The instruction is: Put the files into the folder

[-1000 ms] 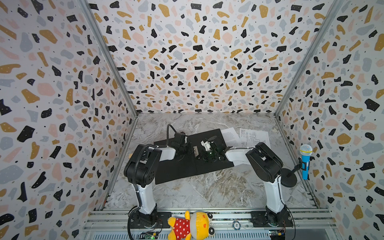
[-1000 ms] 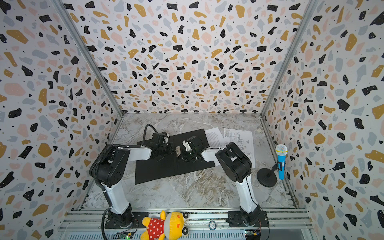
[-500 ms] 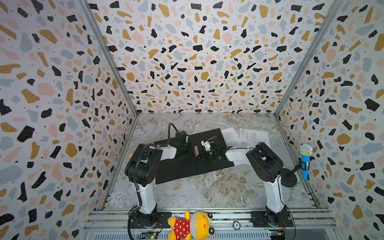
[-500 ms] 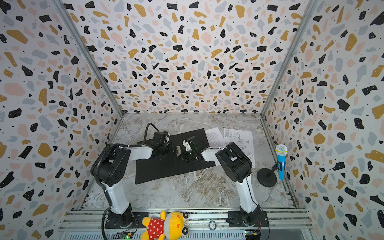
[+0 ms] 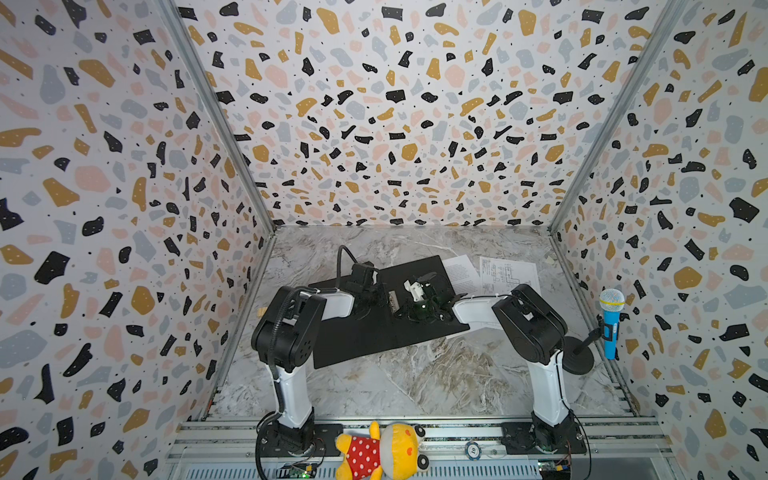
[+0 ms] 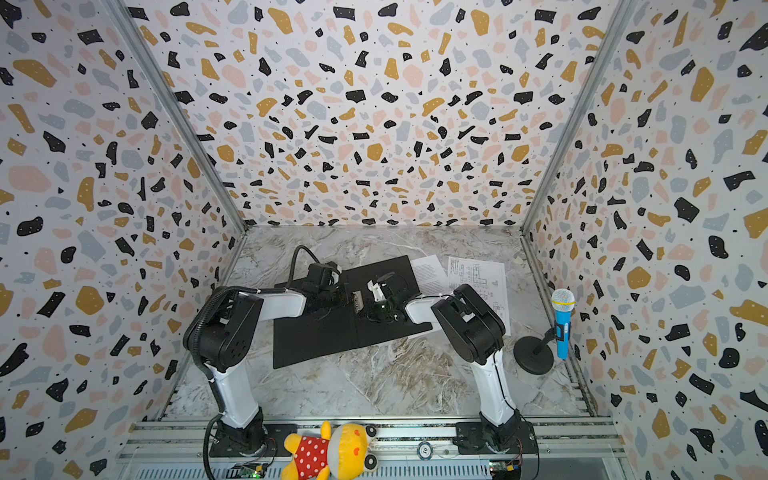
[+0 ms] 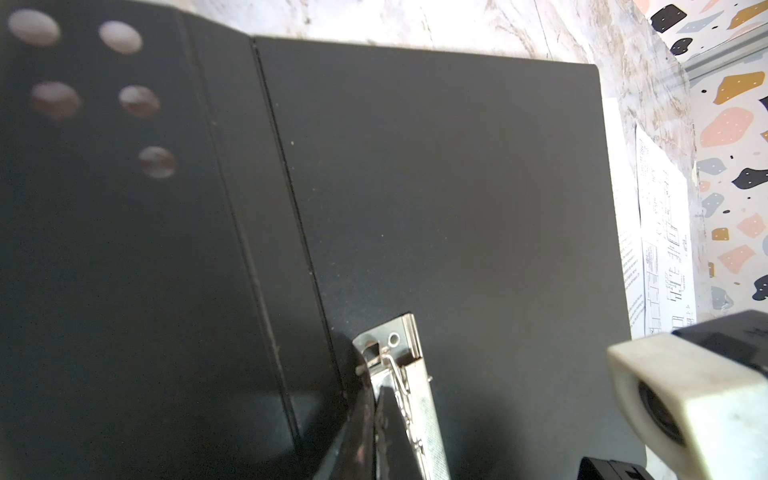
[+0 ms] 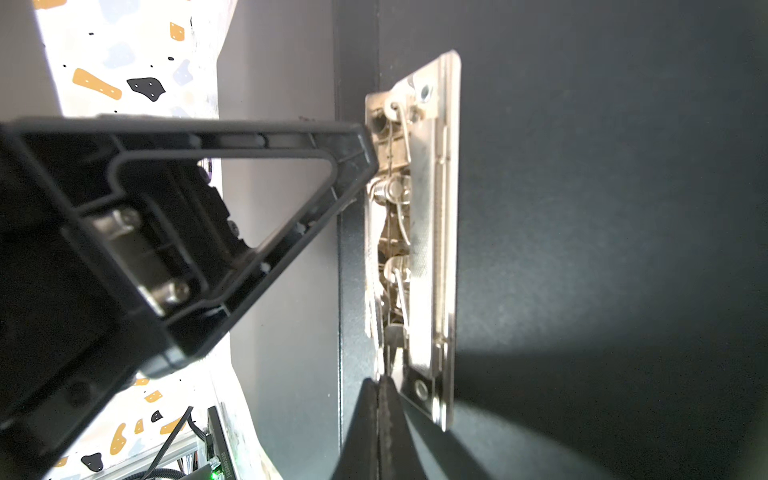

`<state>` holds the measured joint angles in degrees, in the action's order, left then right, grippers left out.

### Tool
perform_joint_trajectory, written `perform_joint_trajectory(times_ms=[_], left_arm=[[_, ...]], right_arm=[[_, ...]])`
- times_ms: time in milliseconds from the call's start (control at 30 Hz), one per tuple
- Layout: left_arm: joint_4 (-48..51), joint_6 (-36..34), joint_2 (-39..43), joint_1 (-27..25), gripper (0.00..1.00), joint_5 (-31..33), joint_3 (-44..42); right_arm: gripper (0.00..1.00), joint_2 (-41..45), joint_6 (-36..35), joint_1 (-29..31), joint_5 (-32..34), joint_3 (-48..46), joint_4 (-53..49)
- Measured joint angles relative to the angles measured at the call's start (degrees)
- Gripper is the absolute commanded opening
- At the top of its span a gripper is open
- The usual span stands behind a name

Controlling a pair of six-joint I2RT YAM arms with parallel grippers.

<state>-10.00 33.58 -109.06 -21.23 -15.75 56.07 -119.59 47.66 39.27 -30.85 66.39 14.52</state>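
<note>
looking down into a booth with speckled walls, both top views show 2 robot arms bent inward over the folder (image 5: 374,332). it lies opened flat on the marble counter (image 5: 415,382), black inside facing up. a small metal clip (image 7: 409,361) is fixed to the folder's right-hand panel, just beside the spine. its long axis runs along the spine.

the left tool (image 7: 380,388) is closed with nothing held between its fingers, and its tip meets 1 end of the clip. the right tool (image 8: 378,382) is also closed, its tip probably pinching the opposite end of the same clip. the 2 tools face each other along the clip's length.

the files, 2 white sheets, are not in the folder. they lie flat on the counter to the right of it, on the right arm's side. the sheet of dense text (image 5: 461,272) lies at the folder's right edge, touching it or slightly under it; i cannot tell which. the sheet of line drawings (image 5: 505,270) lies just beside it, further right, partly hidden by the right arm. both sheets have their long axes running away from the arm bases, roughly parallel to the spine.

judging from this layout, the clip probably needs lifting first. the sheets would then travel leftward across the folder's right edge, and the right arm is the nearer one to fetch them.
</note>
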Motion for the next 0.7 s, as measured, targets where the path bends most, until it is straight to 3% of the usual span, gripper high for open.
perform_joint_trajectory(times_ms=[700], left_arm=[[-1.57,0.0,-0.68,-0.37,0.05,0.0,0.22]], right_arm=[[0.0,2.23,3.89,-2.12,-1.77,-4.33,6.71]])
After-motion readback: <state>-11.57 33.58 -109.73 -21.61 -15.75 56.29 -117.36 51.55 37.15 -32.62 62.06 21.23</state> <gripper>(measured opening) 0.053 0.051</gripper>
